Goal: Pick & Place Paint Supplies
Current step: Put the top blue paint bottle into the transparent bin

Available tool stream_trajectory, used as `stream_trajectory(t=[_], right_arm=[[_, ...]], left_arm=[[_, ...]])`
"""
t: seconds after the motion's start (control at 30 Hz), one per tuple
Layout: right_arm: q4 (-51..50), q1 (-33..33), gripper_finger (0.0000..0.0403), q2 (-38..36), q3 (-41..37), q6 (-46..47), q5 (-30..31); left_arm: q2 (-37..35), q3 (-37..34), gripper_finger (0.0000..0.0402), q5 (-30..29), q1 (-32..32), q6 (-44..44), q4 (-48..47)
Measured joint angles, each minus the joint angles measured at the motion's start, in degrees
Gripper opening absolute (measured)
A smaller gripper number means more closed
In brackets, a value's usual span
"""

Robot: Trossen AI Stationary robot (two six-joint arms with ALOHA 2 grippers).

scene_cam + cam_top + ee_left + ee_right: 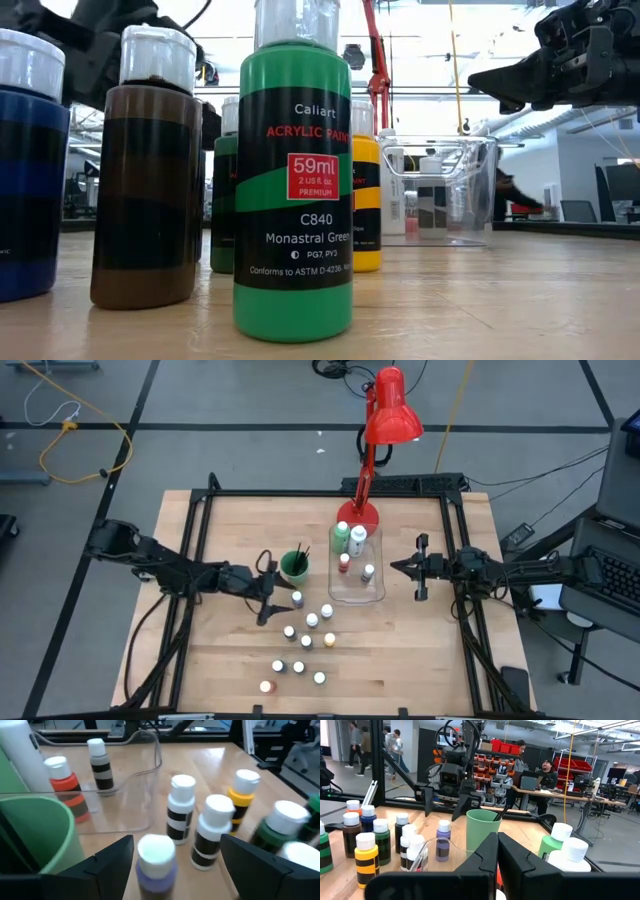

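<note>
The left claw [268, 603] hovers low over the table [400, 650] with its fingers spread wide on either side of a lavender paint bottle [156, 861], which stands free on the wood just beside the green cup [294, 567] with brushes [301, 553] in it. Past it, more white-capped paint bottles [300, 645] stand scattered toward the front edge, and a few more are in the clear bin [357, 568] under the red lamp [390, 410]. The right claw [422, 568] waits beside the bin, fingers pressed together, holding nothing.
</note>
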Motion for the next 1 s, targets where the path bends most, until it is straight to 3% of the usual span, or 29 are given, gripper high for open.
stream_trajectory(t=[0.3,0.73,0.87,1.0], right_arm=[[-0.09,0.00,0.0004,0.02,-0.02,0.94,0.00],[-0.39,0.00,0.0004,0.02,-0.02,1.17,0.00],[-0.39,0.00,0.0004,0.02,-0.01,1.17,0.00],[-0.39,0.00,0.0004,0.02,-0.02,1.17,0.00]], left_arm=[[6.97,1.83,0.0301,2.69,4.15,1.40,0.05],[7.22,1.83,0.0297,6.06,4.38,1.67,2.72],[7.22,1.83,0.0256,7.96,4.34,0.78,3.41],[7.22,1.83,0.0183,7.95,4.33,0.58,3.29]])
